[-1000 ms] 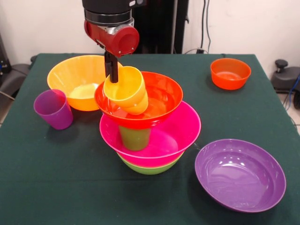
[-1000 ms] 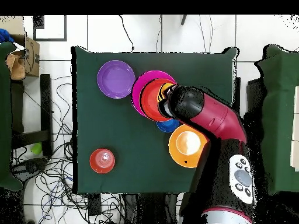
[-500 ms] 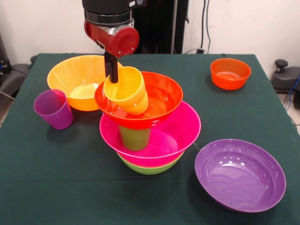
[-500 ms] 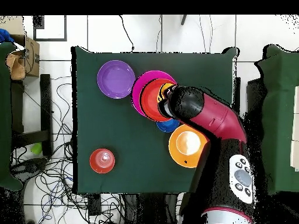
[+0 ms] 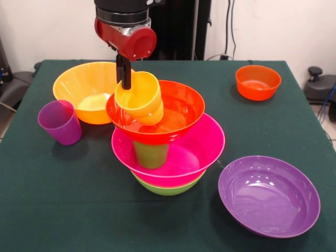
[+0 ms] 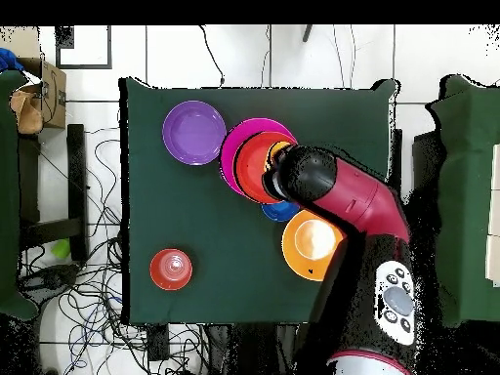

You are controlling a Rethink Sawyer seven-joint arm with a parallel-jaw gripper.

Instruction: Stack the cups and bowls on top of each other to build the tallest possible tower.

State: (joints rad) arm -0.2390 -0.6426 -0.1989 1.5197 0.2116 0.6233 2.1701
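The big dark green table (image 5: 47,210) holds everything, and the tower (image 5: 165,139) stands near its middle. At the bottom sits the shiny lime green plastic bowl (image 5: 167,188), with the wide shiny pink plastic bowl (image 5: 202,147) in it. A small green plastic cup (image 5: 151,154) stands in the pink bowl, and the big shiny red-orange plastic bowl (image 5: 184,113) balances on that cup. The red and black robot arm (image 5: 126,31) comes down at 12 o'clock from the tower. Its gripper (image 5: 124,79) has a dark finger (image 5: 125,73) on the rim of the small yellow plastic cup (image 5: 140,97), clamped on the cup wall, I think. The cup is tipped on its side, mouth toward 10 o'clock, held up at the top of the red-orange bowl at its 9 o'clock side. Here is what could go wrong. The red-orange bowl rests on one thin cup, so a push down on its side could tip it, and then the top of the tower could slide off. The yellow cup is tilted, so if it is let go now it may roll in the bowl and not stand up. Other things wait near: the large orange plastic bowl (image 5: 84,86) at 10 o'clock, the purple plastic cup (image 5: 59,122) at 9 o'clock, the big purple plastic bowl (image 5: 269,195) at 4 o'clock, and the small red-orange plastic bowl (image 5: 258,82) at 2 o'clock. From above, a small blue bowl (image 6: 280,211) peeks out under the arm.
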